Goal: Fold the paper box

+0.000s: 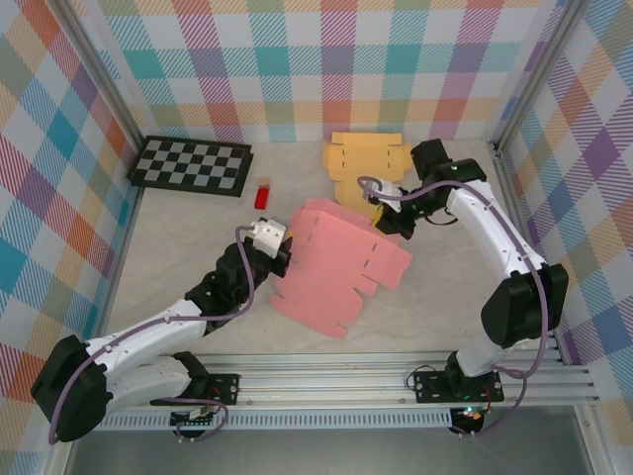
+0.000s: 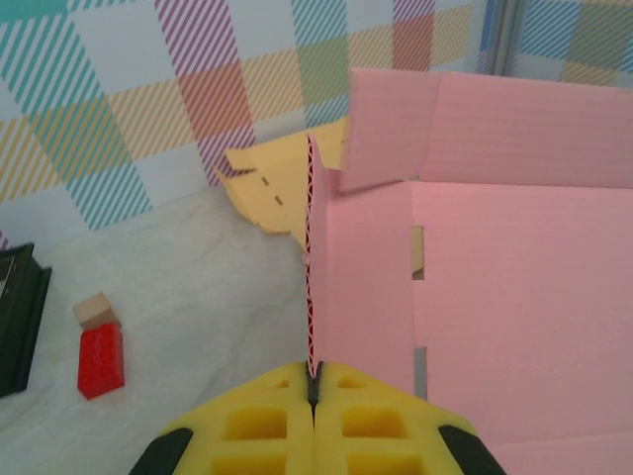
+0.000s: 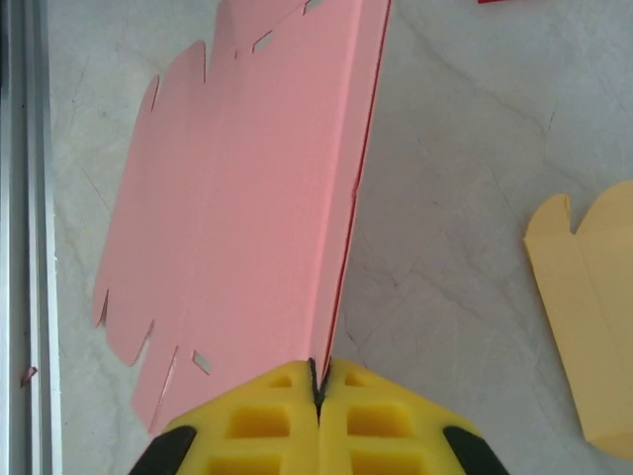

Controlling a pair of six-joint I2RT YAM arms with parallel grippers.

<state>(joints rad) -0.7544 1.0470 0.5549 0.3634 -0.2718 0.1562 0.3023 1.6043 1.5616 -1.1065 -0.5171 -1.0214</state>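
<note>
Well, it's early days: the left claw point(image 2: 314, 381) and right claw point(image 3: 318, 381) each pinch a raised edge of the pink box point(image 1: 336, 267), otherwise lying unfolded.

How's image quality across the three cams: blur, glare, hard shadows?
Top external: even, diffuse light, only a soft shadow under the pink box, no glare. Left wrist: the left gripper looks slightly soft up close; red block mildly blurred. Right wrist: crisp table texture, no glare.
</note>
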